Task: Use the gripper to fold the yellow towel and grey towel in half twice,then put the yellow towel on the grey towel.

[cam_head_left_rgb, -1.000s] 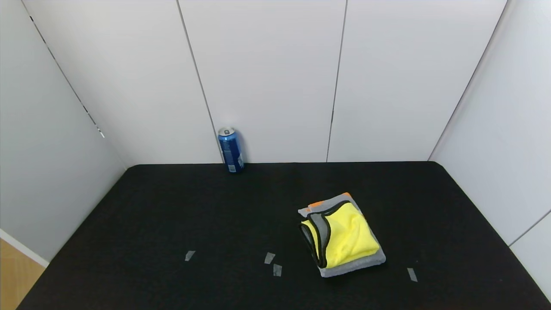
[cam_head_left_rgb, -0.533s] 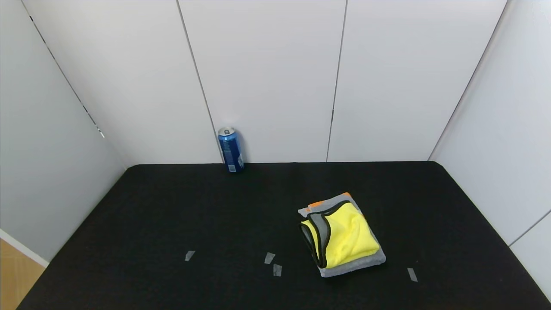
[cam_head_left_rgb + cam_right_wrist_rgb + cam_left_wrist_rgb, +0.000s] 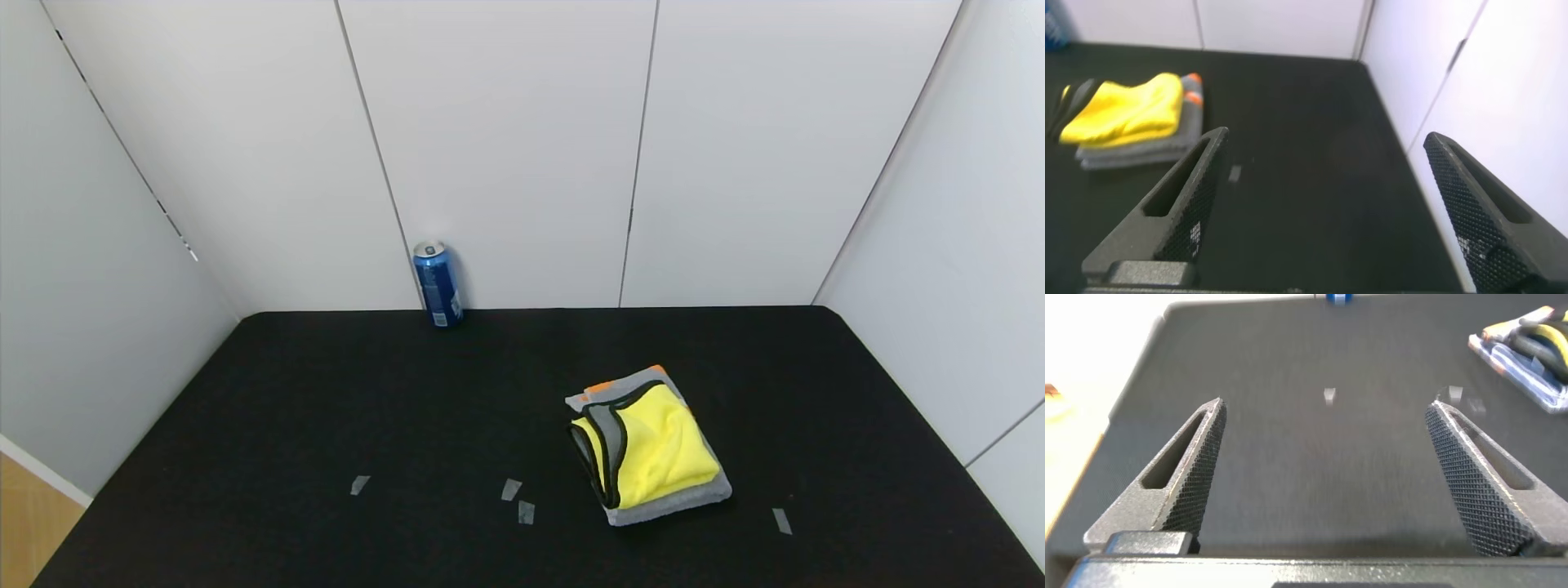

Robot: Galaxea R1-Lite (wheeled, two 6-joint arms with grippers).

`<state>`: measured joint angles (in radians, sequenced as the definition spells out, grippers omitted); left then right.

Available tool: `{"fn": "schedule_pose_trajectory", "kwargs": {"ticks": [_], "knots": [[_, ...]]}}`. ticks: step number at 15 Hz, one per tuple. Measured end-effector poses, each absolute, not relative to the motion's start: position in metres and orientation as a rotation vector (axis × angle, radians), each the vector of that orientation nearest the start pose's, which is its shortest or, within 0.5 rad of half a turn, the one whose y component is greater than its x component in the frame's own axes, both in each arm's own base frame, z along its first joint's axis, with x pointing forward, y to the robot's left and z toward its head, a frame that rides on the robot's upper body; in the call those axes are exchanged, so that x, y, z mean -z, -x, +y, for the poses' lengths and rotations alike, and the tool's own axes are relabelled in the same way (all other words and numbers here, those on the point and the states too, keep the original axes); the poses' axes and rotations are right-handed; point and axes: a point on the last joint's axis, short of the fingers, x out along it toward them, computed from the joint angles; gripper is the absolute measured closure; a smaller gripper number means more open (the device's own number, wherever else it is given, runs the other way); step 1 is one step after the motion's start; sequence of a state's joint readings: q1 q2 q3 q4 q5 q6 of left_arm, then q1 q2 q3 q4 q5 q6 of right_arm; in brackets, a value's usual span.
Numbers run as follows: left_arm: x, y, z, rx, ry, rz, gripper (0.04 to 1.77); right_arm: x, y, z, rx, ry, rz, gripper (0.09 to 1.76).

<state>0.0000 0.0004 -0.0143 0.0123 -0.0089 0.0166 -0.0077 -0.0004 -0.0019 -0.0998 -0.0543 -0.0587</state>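
The left tool hangs high over the near left part of the black tabletop. Its two dark fingers are spread wide and hold nothing. A blue can stands far back, against the white wall. Small grey bits of tape stick to the tabletop near the front, and one more piece lies further right.

On the right half of the tabletop sits the folded pile. The grey towel is at the bottom, folded into a thick block, with a bit of orange showing at its far edge. The yellow towel lies on top of it, touching it. It is bright yellow and soft, folded small, with a thin black edge. At its left side the layers curl open a little, and the grey back of the cloth shows there. The grey towel peeks out along the near, right and far sides.

The right tool hangs over the near right part of the tabletop, well apart from the pile. Its fingers are spread wide too, with nothing between them.

Compared with a second ago, nothing in the head view has moved. The towels, the can and the tape are all in the same spots.
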Motion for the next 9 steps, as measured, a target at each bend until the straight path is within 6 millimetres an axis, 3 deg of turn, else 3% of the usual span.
{"fn": "schedule_pose_trajectory", "kwargs": {"ticks": [3,9], "knots": [[-0.0750,0.0229,-0.0002,0.010,-0.018,0.009,0.09,-0.0756,0.0229,0.0000,0.015,0.049,0.001,0.14],[-0.0747,0.0228,-0.0002,0.009,-0.017,0.008,0.09,-0.0754,0.0230,0.0001,0.006,0.039,0.004,0.14]]}}
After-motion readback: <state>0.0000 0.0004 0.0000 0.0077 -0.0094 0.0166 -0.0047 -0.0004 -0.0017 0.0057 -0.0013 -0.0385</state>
